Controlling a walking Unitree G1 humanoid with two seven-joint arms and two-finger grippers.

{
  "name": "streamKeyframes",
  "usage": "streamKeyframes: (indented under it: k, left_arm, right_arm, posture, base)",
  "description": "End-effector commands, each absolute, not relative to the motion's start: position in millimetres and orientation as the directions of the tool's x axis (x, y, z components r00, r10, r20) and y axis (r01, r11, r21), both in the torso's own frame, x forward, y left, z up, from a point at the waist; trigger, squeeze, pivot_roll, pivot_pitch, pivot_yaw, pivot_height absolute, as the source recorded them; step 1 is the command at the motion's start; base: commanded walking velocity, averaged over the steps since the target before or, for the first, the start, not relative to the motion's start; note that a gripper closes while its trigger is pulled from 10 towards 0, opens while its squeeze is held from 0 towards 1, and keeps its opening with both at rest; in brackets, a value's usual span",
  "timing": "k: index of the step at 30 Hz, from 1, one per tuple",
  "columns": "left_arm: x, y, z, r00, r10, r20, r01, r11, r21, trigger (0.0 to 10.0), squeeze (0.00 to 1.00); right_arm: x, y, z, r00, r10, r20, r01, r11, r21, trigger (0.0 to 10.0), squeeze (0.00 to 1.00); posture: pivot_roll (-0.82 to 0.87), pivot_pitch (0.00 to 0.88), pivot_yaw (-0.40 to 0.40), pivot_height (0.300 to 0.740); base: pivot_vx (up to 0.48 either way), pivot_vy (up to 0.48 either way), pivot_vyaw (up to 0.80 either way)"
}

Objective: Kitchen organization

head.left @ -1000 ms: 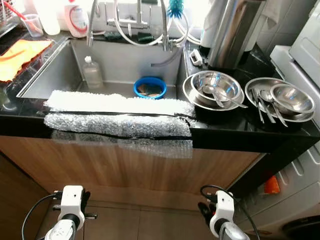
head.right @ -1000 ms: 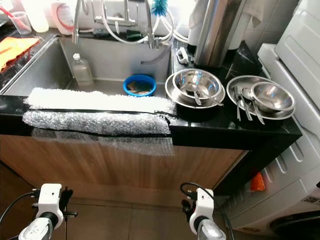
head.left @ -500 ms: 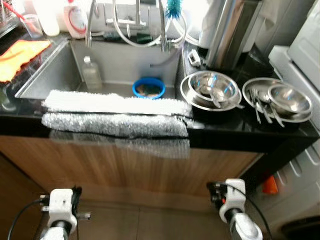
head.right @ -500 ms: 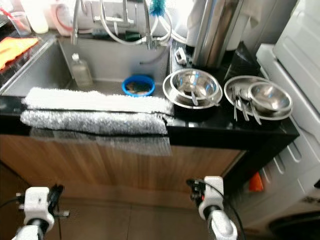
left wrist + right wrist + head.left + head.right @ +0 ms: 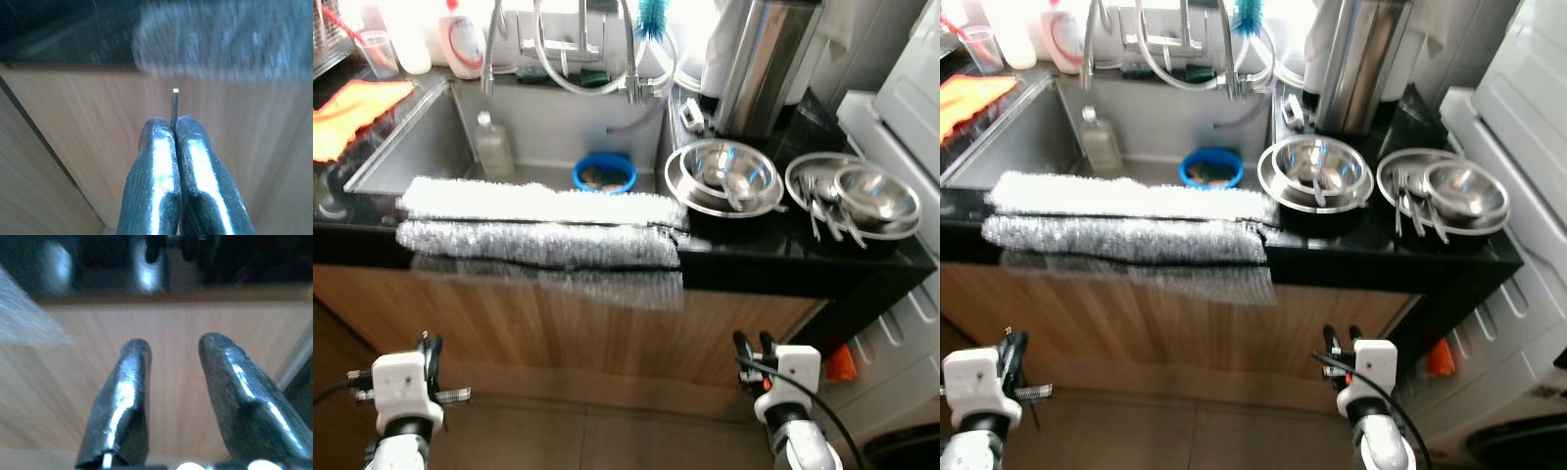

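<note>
- Compared with the earlier frames, both arms show wider apart at the near edge, the left gripper (image 5: 429, 345) further left and the right gripper (image 5: 753, 342) further right; the dishes lie as before.
- Left jaws are pressed together in front of the wooden cabinet front (image 5: 88, 127), holding a thin dark stick.
- Right jaws stand apart, empty, facing the same wood below the black surface (image 5: 783, 257).
- Two nested steel bowls (image 5: 724, 174) with a spoon sit right of the sink (image 5: 431, 147).
- Further right a steel plate (image 5: 822, 176) carries a small bowl (image 5: 874, 192) and cutlery (image 5: 818, 201), the handles running near to far.
- A bubble wrap strip (image 5: 538, 225) lies left to right along the sink's near rim.
</note>
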State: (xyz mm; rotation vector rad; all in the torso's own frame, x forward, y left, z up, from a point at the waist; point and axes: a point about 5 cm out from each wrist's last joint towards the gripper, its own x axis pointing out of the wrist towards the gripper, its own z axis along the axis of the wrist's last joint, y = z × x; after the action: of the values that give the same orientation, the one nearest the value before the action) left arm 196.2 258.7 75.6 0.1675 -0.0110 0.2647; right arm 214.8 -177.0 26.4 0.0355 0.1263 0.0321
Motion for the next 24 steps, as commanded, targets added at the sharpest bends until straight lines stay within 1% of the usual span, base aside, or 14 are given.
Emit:
streamKeyframes:
  k: [1, 2, 3, 5, 6, 7, 10, 11, 13, 16, 20, 21, 22, 24]
  left_arm:
    - [198, 262, 90, 0.959, 0.275, 0.072, -0.284, 0.943, 0.175, 10.0, 0.0]
    - [199, 261, 97, 0.957, 0.277, 0.089, -0.289, 0.941, 0.174, 10.0, 0.0]
    - [204, 261, 116, 0.95, 0.274, 0.15, -0.299, 0.935, 0.19, 10.0, 0.0]
    - [208, 261, 128, 0.944, 0.269, 0.189, -0.305, 0.931, 0.2, 10.0, 0.0]
    - [215, 261, 148, 0.928, 0.271, 0.255, -0.326, 0.922, 0.209, 10.0, 0.0]
    - [218, 260, 158, 0.921, 0.266, 0.285, -0.331, 0.919, 0.212, 10.0, 0.0]
    - [228, 252, 185, 0.906, 0.229, 0.355, -0.315, 0.927, 0.205, 10.0, 0.0]
    - [230, 251, 188, 0.907, 0.225, 0.357, -0.31, 0.929, 0.201, 10.0, 0.0]
    - [239, 232, 200, 0.915, 0.138, 0.379, -0.225, 0.955, 0.193, 10.0, 0.0]
    - [244, 215, 205, 0.921, 0.062, 0.385, -0.157, 0.963, 0.221, 10.0, 0.0]
    - [247, 206, 199, 0.943, 0.002, 0.332, -0.097, 0.958, 0.27, 10.0, 0.0]
    - [248, 208, 199, 0.944, 0.025, 0.329, -0.107, 0.966, 0.233, 10.0, 0.0]
    - [251, 213, 200, 0.943, 0.095, 0.319, -0.137, 0.984, 0.11, 10.0, 0.0]
    - [253, 217, 205, 0.937, 0.144, 0.318, -0.156, 0.988, 0.014, 10.0, 0.0]
  right_arm:
    - [215, -176, 38, 0.995, 0.037, -0.096, -0.036, 0.999, 0.012, 10.0, 0.0]
    - [214, -174, 42, 0.995, 0.039, -0.09, -0.039, 0.999, 0.007, 10.0, 0.0]
    - [213, -174, 52, 0.997, 0.039, -0.064, -0.039, 0.999, 0.007, 10.0, 0.0]
    - [214, -175, 58, 0.998, 0.037, -0.052, -0.037, 0.999, 0.001, 10.0, 0.0]
    - [217, -179, 66, 0.999, 0.024, -0.035, -0.024, 1.0, -0.011, 10.0, 0.0]
    - [218, -180, 70, 0.999, 0.015, -0.029, -0.015, 1.0, -0.011, 10.0, 0.0]
    - [224, -182, 81, 1.0, 0.008, -0.002, -0.008, 1.0, -0.013, 10.0, 0.0]
    - [225, -181, 82, 1.0, 0.01, -0.002, -0.01, 1.0, -0.012, 10.0, 0.0]
    - [230, -180, 87, 1.0, 0.004, 0.011, -0.004, 1.0, -0.011, 10.0, 0.0]
    - [235, -177, 90, 1.0, 0.008, 0.017, -0.008, 1.0, -0.004, 10.0, 0.0]
    - [240, -173, 94, 1.0, 0.014, 0.022, -0.014, 1.0, 0.007, 10.0, 0.0]
    - [240, -173, 95, 1.0, 0.017, 0.023, -0.017, 1.0, 0.008, 10.0, 0.0]
    - [241, -172, 95, 1.0, 0.021, 0.022, -0.022, 1.0, 0.007, 10.0, 0.0]
    - [242, -172, 95, 1.0, 0.022, 0.02, -0.022, 1.0, 0.009, 10.0, 0.0]
  posture:
    - [0.0, 0.014, -0.058, 0.74]
    - [0.0, 0.025, -0.059, 0.74]
    - [0.0, 0.03, -0.059, 0.74]
    - [0.0, 0.037, -0.063, 0.74]
    - [0.0, 0.04, -0.064, 0.74]
    - [0.0, 0.045, -0.065, 0.74]
    - [0.0, 0.047, -0.068, 0.74]
    - [0.0, 0.047, -0.068, 0.74]
    - [0.01, 0.05, -0.071, 0.74]
    - [0.0, 0.05, -0.068, 0.74]
    - [0.0, 0.048, -0.066, 0.74]
    - [0.0, 0.048, -0.066, 0.74]
    - [0.01, 0.046, -0.069, 0.74]
    - [0.01, 0.045, -0.07, 0.74]
  base:
    - [0.0, 0.0, 0.0]
    - [0.0, 0.0, 0.0]
    - [0.0, 0.0, 0.0]
    - [0.0, 0.0, 0.0]
    - [0.0, 0.0, 0.0]
    - [0.0, 0.0, 0.0]
    - [0.0, 0.0, 0.0]
    - [0.0, 0.0, 0.0]
    - [0.0, 0.0, 0.0]
    - [0.0, 0.0, 0.0]
    - [0.0, 0.0, 0.0]
    - [0.0, 0.0, 0.0]
    - [0.0, 0.0, 0.0]
    - [0.0, 0.0, 0.0]
